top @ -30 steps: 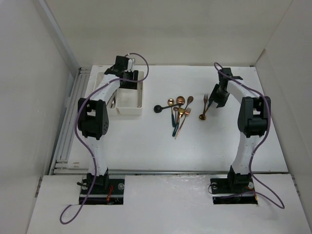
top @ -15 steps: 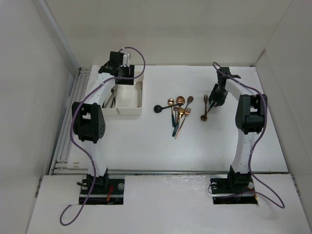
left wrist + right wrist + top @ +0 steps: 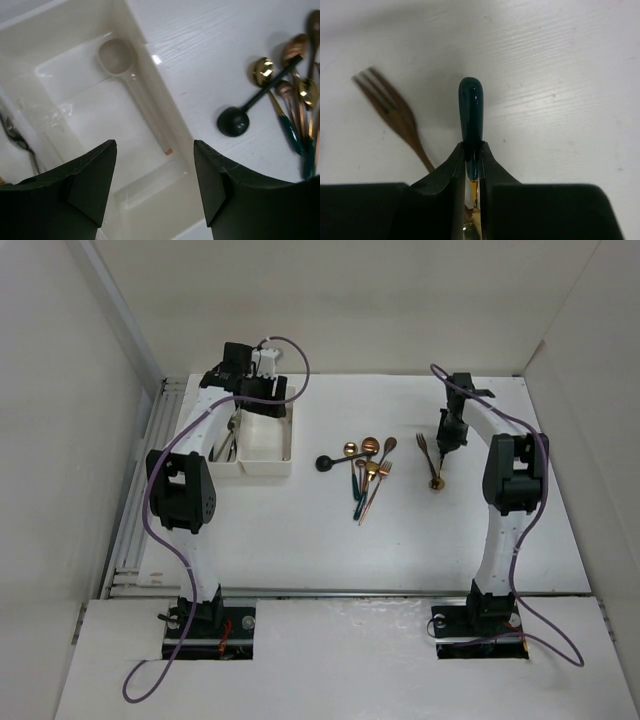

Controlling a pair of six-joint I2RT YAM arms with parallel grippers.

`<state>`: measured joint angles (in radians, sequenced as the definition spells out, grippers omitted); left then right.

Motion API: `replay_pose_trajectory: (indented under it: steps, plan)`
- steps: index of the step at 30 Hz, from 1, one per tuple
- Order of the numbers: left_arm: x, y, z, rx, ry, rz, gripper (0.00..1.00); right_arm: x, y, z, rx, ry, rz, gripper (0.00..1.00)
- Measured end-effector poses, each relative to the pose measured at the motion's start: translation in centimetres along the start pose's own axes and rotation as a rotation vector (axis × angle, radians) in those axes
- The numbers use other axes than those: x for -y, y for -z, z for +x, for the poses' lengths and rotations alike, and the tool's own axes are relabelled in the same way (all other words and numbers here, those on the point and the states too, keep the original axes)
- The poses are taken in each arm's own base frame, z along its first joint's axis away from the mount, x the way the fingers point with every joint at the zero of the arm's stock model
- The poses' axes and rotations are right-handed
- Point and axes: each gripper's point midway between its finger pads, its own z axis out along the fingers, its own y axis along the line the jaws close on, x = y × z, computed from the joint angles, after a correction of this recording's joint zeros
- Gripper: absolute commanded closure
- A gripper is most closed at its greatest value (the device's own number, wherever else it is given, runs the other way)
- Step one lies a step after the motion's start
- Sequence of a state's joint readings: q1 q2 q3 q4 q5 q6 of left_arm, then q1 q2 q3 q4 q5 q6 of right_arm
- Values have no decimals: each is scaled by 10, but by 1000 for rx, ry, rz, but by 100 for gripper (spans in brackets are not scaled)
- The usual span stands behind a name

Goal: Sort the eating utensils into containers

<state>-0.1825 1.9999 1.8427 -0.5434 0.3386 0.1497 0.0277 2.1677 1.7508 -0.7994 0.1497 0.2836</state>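
Note:
My right gripper (image 3: 473,155) is shut on the dark teal handle (image 3: 470,107) of a gold-headed spoon. Its gold head (image 3: 436,483) points toward the near side, below the gripper (image 3: 447,440). A copper fork (image 3: 395,112) lies just left of it on the table. Several more eating utensils (image 3: 365,472) lie in a loose pile mid-table, among them a black spoon (image 3: 233,121). My left gripper (image 3: 155,145) hangs open and empty over the right one of the white containers (image 3: 266,467). In that tray lies a pale spoon (image 3: 130,85), and a silver utensil (image 3: 17,137) shows in the tray beside it.
White walls close in the table on the left, right and back. A metal rail (image 3: 135,530) runs along the table's left edge. A purple cable (image 3: 285,350) loops above the left wrist, and another cable (image 3: 530,430) trails along the right arm.
The right gripper has shut on the teal-handled spoon and swung it, so its gold head now lies nearer and further right. The left gripper has shifted slightly over the tray.

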Motion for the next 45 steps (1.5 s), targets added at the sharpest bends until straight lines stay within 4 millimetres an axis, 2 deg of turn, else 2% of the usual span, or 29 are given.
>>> replay_pose_trajectory:
  steps: [3,5,10,12,13,15,16,19,22,23,25,28,33,37,40,43,45]
  plan:
    - [25,8,-7,18,-86,154,37,-1,30,-12,75,120,-25,100]
    - [43,15,-11,39,-141,261,37,-10,69,-30,181,205,-76,100]
    - [80,38,-17,102,-296,449,37,-49,187,-76,475,366,-296,100]
    - [91,48,-22,137,-394,469,37,-66,224,-95,569,412,-390,100]
    - [97,52,-26,155,-441,470,37,-72,234,-100,597,427,-413,100]
    - [106,59,-33,189,-516,459,37,-82,238,-109,620,444,-431,100]
    - [110,61,-37,204,-552,449,37,-86,232,-110,611,451,-434,100]
    - [115,63,-43,226,-656,406,35,-105,190,-101,507,472,-482,100]
    - [109,59,-46,232,-788,331,35,-130,147,-68,329,482,-620,100]
    - [105,57,-48,235,-850,299,35,-142,137,-50,252,481,-693,100]
    - [96,54,-51,251,-994,230,35,-155,132,-32,178,479,-765,100]
    - [84,52,-50,279,-1244,131,31,-185,142,2,73,499,-892,100]
    - [68,41,-30,412,-1712,-54,31,-242,182,51,-21,564,-1071,100]
    - [65,19,-13,486,-1881,-67,34,-271,207,83,-88,595,-1158,100]
    - [84,17,-23,556,-1959,-59,34,-281,218,94,-115,594,-1197,100]
    - [111,24,-35,673,-2022,-63,35,-283,221,95,-128,578,-1209,100]
    - [123,25,-35,719,-2044,-46,35,-284,222,94,-128,571,-1215,100]
